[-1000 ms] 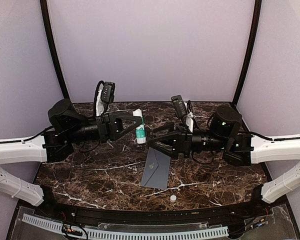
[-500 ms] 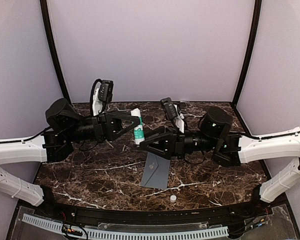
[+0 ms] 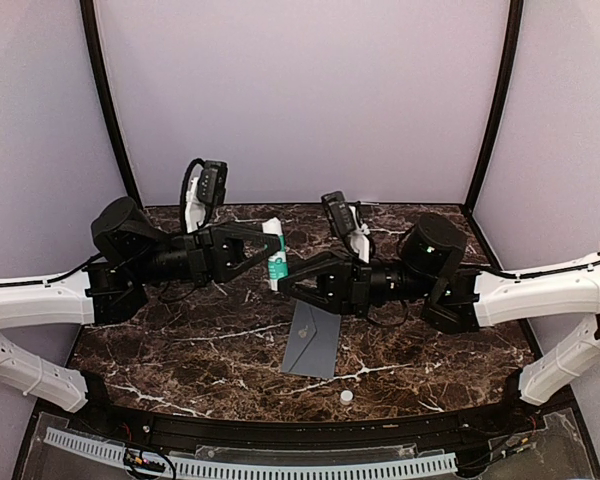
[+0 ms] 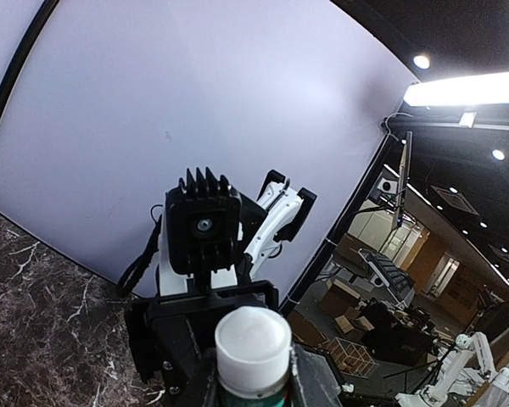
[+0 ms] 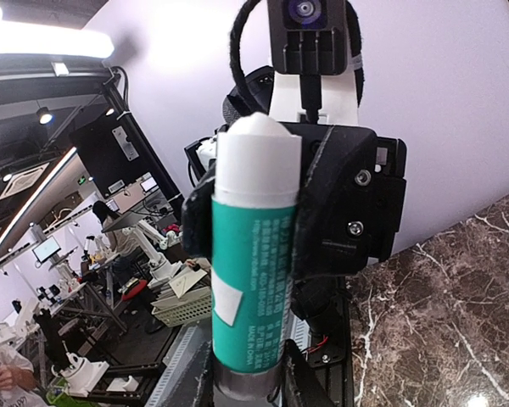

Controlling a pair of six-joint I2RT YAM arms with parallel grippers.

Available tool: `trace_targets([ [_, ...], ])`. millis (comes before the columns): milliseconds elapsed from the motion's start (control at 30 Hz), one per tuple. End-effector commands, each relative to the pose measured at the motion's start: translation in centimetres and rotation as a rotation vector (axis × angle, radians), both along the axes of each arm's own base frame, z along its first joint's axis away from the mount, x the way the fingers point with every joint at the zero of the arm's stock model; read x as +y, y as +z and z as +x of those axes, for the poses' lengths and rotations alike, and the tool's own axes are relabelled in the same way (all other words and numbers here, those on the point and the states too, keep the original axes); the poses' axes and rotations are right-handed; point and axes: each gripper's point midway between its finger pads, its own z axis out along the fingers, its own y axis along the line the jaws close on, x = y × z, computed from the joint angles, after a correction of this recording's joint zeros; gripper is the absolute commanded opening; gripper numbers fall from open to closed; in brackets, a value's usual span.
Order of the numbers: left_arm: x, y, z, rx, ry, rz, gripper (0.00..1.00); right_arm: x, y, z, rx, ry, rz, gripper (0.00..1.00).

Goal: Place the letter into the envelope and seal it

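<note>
The slate-grey envelope [image 3: 313,338] lies flat on the marble table, under the right gripper. The letter is not in view. My left gripper [image 3: 274,250] is shut on a white glue stick with a green label [image 3: 276,258] and holds it upright above the table. The stick's white top shows between the left fingers in the left wrist view [image 4: 253,339]. My right gripper [image 3: 280,285] has its fingers on both sides of the stick's grey base [image 5: 244,380]. In the right wrist view the stick's label [image 5: 253,280] fills the middle, with the left gripper clamped around its upper half.
A small white cap [image 3: 346,396] lies on the table near the front edge. The dark marble table [image 3: 180,350] has a black raised rim at the front. Lilac walls close the back and sides.
My right arm has moved left until its fingers reach the bottom of the glue stick. The left gripper with the stick has shifted slightly left. The envelope has not moved.
</note>
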Motion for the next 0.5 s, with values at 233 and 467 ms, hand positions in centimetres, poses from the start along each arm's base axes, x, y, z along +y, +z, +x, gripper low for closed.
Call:
trace_targets([
  [233,0.4,-0.8,0.7,-0.016,0.059,0.021,0.00,0.3,1.0,1.9,0.001,-0.117,-0.026,0.06],
  [467,0.3,-3.3,2.9,0.031,0.178,0.116,0.00,0.7,-1.6,6.3,0.017,-0.359,-0.224,0.00],
])
